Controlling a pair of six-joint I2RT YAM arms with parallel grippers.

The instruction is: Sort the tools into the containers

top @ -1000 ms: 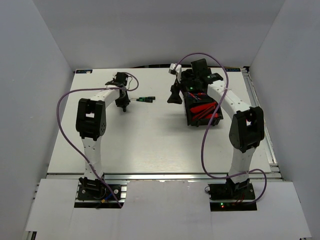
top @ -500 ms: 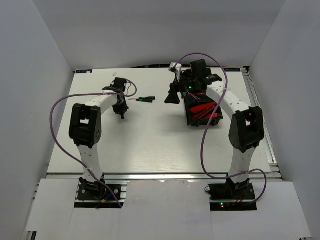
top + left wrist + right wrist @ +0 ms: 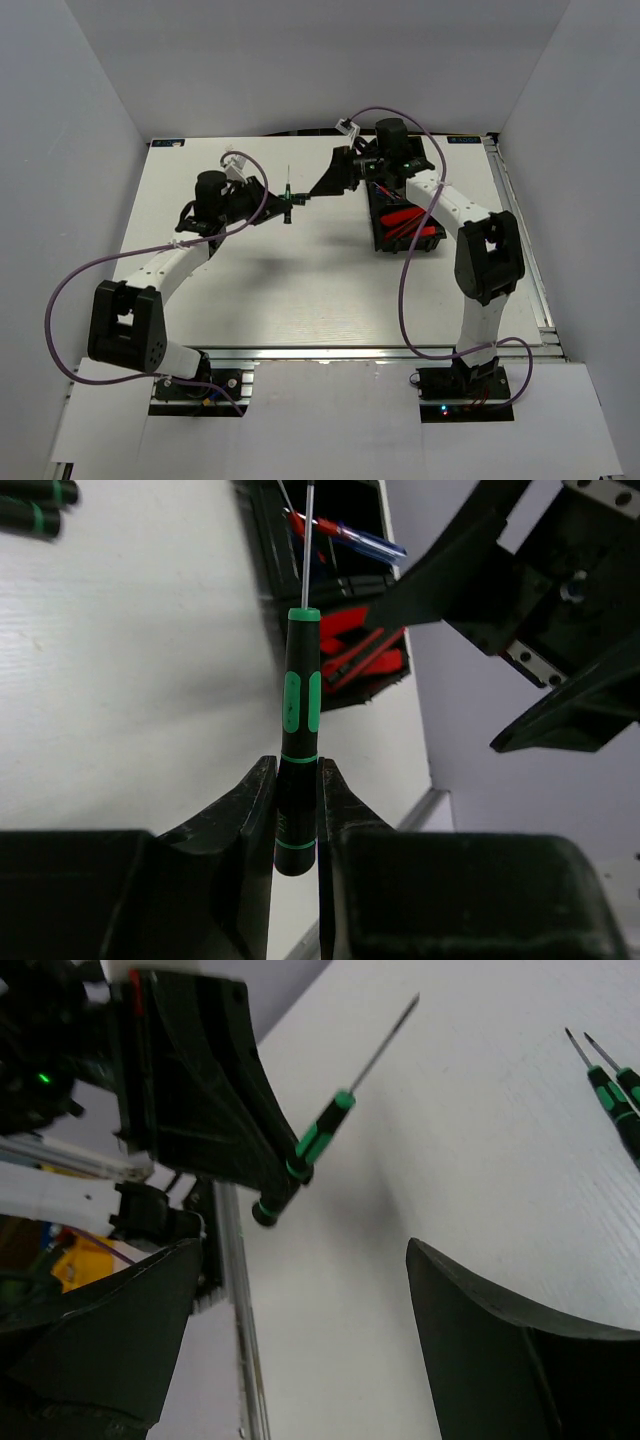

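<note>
Left of tray [image 3: 380,238]: outstretched L tool [image 3: 296,772] clamps precision screwdriver [image 3: 300,705]; R tool [image 3: 303,1250] agape.

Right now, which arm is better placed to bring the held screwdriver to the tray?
Probably right: its open gripper hangs near the tray, facing the screwdriver that the left gripper clamps.

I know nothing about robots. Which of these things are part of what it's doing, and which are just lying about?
Part of the job:
green screwdriver, held in the left gripper
two loose screwdrivers
tray
red knives and blue screwdriver inside it

Just there:
purple cables, the arms' own wiring
</note>
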